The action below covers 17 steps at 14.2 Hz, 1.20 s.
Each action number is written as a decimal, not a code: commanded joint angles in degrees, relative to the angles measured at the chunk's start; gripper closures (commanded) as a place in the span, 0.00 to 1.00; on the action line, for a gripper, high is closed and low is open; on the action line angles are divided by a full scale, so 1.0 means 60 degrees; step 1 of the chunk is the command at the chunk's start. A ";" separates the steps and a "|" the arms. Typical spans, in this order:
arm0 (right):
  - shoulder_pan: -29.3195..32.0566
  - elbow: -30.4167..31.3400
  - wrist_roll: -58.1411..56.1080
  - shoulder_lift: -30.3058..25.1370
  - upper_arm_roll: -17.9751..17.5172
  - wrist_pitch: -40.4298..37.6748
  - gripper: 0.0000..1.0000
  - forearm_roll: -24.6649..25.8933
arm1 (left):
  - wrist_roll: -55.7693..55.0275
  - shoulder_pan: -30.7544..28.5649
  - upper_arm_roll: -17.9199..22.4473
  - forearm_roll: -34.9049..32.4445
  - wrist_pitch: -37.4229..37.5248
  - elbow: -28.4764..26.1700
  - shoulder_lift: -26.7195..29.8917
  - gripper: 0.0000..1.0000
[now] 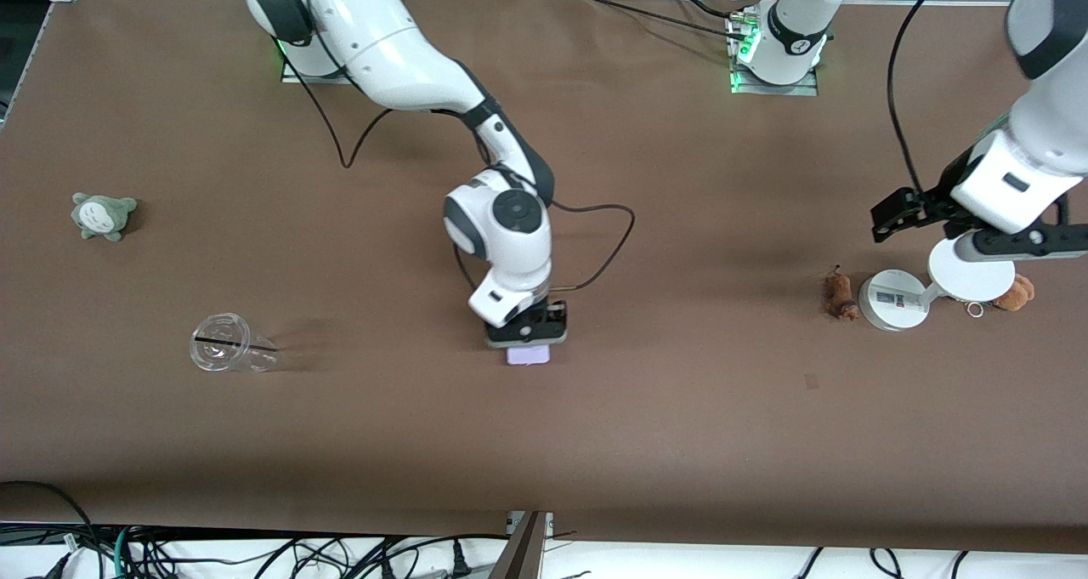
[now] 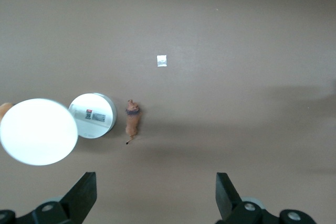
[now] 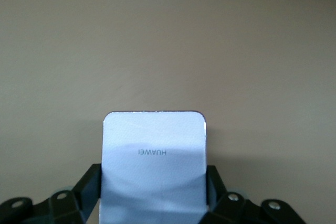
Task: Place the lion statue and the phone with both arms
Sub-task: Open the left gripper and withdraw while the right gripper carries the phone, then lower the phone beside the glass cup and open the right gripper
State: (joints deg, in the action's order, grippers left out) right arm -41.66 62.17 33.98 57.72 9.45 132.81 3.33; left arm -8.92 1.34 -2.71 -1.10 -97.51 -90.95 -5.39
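- Phone: a flat slab with a pale lavender face, rounded corners and a dark edge, lettering on its face. It is held above the table near mid-table, its long sides between two black fingers.
- Lion: a tiny brown figurine with a darker band and thin tail, lying on the table toward the left arm's end, at about three o'clock from the phone, well apart.

The brown bench carries a grey plush, a clear cup on its side, the lion statue, a white disc stand, and an orange-brown plush; the phone is held above mid-bench.
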 commanded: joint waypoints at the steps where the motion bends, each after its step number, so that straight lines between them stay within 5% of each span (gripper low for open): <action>1: 0.0993 0.0622 -0.1937 -0.1019 -0.0155 -0.0776 0.48 -0.0918 | 0.0036 -0.0472 -0.0017 0.0402 0.0489 0.0246 0.0136 0.00; 8: 0.3337 0.2352 -0.4258 -0.1929 -0.0140 -0.0690 0.47 -0.1753 | 0.0051 -0.0854 0.0012 0.0666 0.1309 0.0757 -0.0317 0.00; 17: 0.3955 0.3714 -0.4565 -0.1856 -0.0213 0.0702 0.43 -0.2664 | 0.0036 -0.0825 -0.0003 0.0710 0.1354 0.0788 -0.0347 0.00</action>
State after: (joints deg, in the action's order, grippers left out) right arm -18.00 81.44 8.23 48.79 9.03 136.14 -10.97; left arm -8.86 -3.31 -2.51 1.88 -91.03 -88.39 -6.54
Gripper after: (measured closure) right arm 0.167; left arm 0.000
